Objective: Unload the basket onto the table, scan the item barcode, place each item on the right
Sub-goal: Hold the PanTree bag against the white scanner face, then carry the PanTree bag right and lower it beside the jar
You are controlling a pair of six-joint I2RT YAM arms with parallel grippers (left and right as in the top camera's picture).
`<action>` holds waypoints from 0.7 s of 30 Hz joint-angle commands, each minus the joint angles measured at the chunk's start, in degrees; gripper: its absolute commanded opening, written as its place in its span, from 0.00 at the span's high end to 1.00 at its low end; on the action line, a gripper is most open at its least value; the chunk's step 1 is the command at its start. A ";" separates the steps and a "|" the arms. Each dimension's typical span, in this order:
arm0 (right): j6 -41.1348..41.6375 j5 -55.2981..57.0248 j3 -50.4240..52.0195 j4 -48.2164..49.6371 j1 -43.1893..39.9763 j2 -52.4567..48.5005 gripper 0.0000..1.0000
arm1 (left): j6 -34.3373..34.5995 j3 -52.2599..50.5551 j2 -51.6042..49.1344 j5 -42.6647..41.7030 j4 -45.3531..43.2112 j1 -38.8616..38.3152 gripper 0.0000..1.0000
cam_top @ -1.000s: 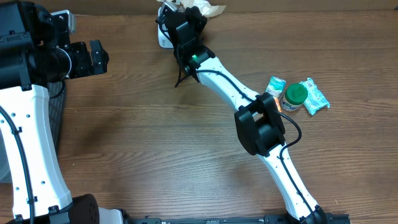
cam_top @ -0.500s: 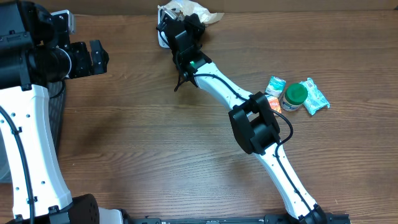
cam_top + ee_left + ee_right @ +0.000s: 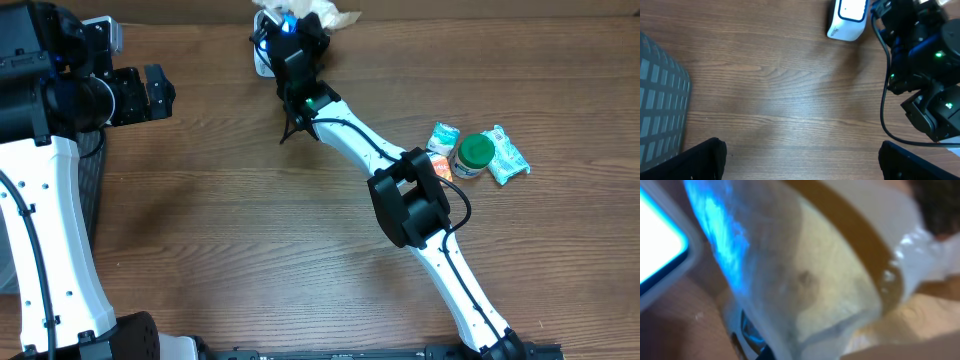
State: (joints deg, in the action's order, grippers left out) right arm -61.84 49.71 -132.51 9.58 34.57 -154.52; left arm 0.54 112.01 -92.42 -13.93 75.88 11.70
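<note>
**Two arms, one bag at the scanner**

One clear bag (image 3: 805,280) holds a pale, cream-coloured lump, and blue light falls across its film. The bag sits at the far edge of the table (image 3: 220,230), just beside the white scanner (image 3: 847,20), whose window glows.

The right gripper (image 3: 292,38) has its jaws pressed together, pinching the bag. The right arm stretches diagonally from the near edge to the far edge, with its bulky elbow joint over mid-table.

The left gripper (image 3: 160,93) is at the left side, with its jaws spread wide and nothing between them. It faces across the wood toward the scanner.

A grey mesh basket (image 3: 660,115) lies at the left edge; I cannot tell what is in it.

On the right side, a jar with a green lid (image 3: 475,152) stands between two teal packets (image 3: 508,155), close against them and well apart from the scanner.

Bare wood lies between the left gripper and the scanner, and across the near half of the table on the left.
</note>
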 commanded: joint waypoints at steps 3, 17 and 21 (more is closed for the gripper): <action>-3.63 3.82 -0.20 1.49 0.22 1.20 0.96 | 0.76 0.44 -0.09 -0.48 -0.02 -0.39 0.00; 13.68 3.04 -0.20 -16.72 0.83 18.99 0.96 | 0.76 0.44 -0.09 -0.48 -0.02 -0.39 0.00; 32.06 -8.17 -0.22 -45.29 0.94 33.42 0.96 | 0.76 0.44 -0.11 -0.48 -0.02 -0.39 0.01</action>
State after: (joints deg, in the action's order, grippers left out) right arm -45.84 48.80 -131.46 -27.40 35.29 -133.71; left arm 0.56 112.01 -92.42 -13.98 75.85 11.62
